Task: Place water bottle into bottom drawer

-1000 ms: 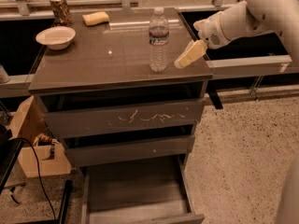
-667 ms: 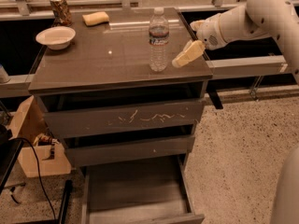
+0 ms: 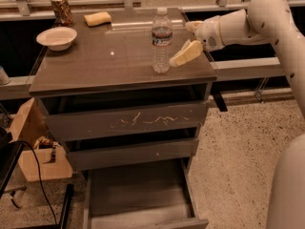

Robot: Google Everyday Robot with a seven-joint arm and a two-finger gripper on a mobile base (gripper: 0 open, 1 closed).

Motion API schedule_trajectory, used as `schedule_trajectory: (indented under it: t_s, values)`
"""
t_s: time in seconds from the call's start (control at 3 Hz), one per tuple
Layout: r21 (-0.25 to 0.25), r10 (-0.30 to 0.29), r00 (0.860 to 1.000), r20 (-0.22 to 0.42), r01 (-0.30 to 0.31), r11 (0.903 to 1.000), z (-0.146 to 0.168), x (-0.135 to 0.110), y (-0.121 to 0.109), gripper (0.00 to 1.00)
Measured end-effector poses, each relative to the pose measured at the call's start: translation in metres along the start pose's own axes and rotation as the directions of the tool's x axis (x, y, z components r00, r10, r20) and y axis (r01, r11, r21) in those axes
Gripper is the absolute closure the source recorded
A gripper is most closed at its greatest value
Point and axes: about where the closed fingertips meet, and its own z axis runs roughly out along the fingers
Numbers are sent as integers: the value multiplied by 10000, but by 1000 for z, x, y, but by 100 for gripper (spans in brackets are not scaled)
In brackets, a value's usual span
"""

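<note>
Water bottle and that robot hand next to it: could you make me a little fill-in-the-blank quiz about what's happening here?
1. The water bottle stands upright on the ___ of the cabinet.
2. The gripper, on the arm reaching in beside the bottle, has its fingers ___, so it is not gripping anything.
3. The bottom drawer is the only one of the cabinet's ___ drawers pulled out.

Missing words: top; open; three.

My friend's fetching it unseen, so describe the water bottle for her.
On the grey-brown cabinet top, look toward its right side, beside the robot's open end effector. The water bottle stands upright there: clear, white-capped, unlike the bowl and can at far left.
</note>
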Motion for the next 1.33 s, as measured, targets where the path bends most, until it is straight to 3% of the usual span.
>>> schedule_trajectory:
  t_s: [0.67, 1.0, 1.33]
  values:
    - [-586, 96, 9964, 837, -47, 9983, 24, -22, 11, 0]
    - [-627, 92, 9962, 863, -37, 9980, 26, -24, 12, 0]
    - [-887, 57, 9971, 761, 10, 9961, 65, -29, 19, 0]
